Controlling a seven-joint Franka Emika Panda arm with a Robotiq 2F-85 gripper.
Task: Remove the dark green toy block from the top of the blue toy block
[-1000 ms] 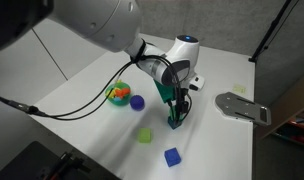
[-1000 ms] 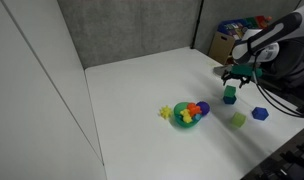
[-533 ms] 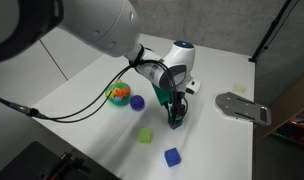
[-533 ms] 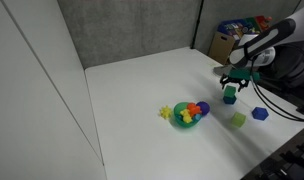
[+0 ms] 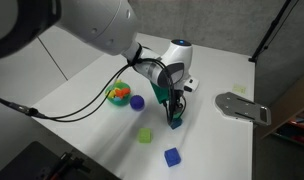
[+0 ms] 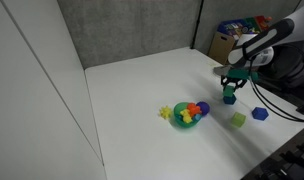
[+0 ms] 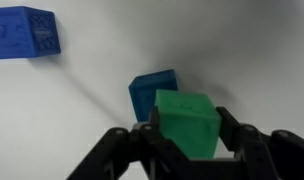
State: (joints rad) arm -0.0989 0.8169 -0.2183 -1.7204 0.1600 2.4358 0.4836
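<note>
The dark green toy block sits on top of the blue toy block, whose upper part shows behind it in the wrist view. My gripper reaches down over the stack and is shut on the green block, one black finger pressed to each side. In both exterior views the stack stands on the white table, green block above blue block, with the gripper around its top.
A green bowl of toys and a purple ball lie beside the stack. A yellow-green cube and a brighter blue cube sit nearer the table's front edge. A grey metal plate lies by the far edge.
The jaws have closed onto the dark green block; earlier they stood open around it. The arm has barely shifted, and the stack has stayed in place.
</note>
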